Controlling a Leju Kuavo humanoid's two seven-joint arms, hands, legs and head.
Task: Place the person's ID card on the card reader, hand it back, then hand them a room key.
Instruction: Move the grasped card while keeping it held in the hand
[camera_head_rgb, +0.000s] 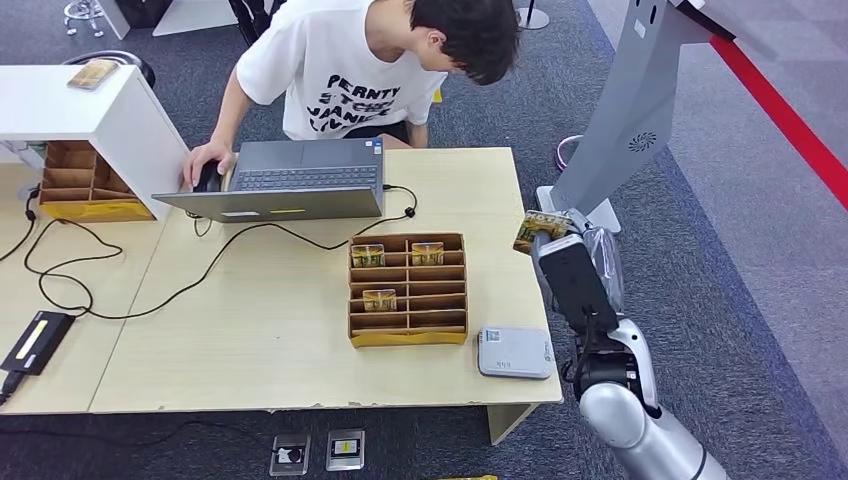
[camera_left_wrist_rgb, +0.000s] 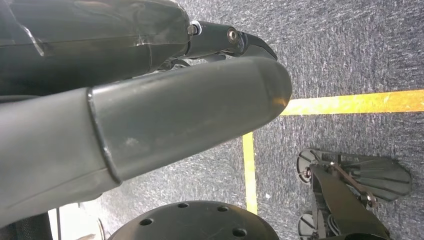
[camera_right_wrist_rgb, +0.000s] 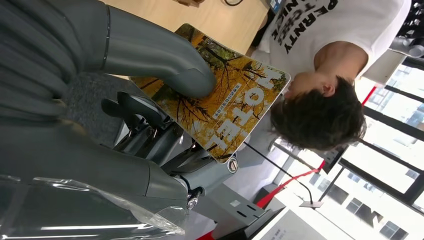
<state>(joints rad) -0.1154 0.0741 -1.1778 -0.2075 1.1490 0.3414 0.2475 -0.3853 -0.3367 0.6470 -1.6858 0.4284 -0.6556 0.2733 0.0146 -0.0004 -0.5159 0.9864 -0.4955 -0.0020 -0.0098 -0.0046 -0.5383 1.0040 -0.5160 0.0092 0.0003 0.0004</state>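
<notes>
Right hand (camera_right_wrist_rgb: 150, 115) pinches the key card (camera_right_wrist_rgb: 220, 100) under its thumb, off the desk's (camera_head_rgb: 300, 340) right edge. Its long axis points toward the person (camera_head_rgb: 350, 70), who sits across the desk. Left hand (camera_left_wrist_rgb: 150, 115) hangs low; it is open and empty.

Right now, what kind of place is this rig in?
Likely a mock hotel front desk in a lab. The right hand holds a card printed HOTEL, a wooden card rack and grey card reader sit on the table, and a person works a laptop.
</notes>
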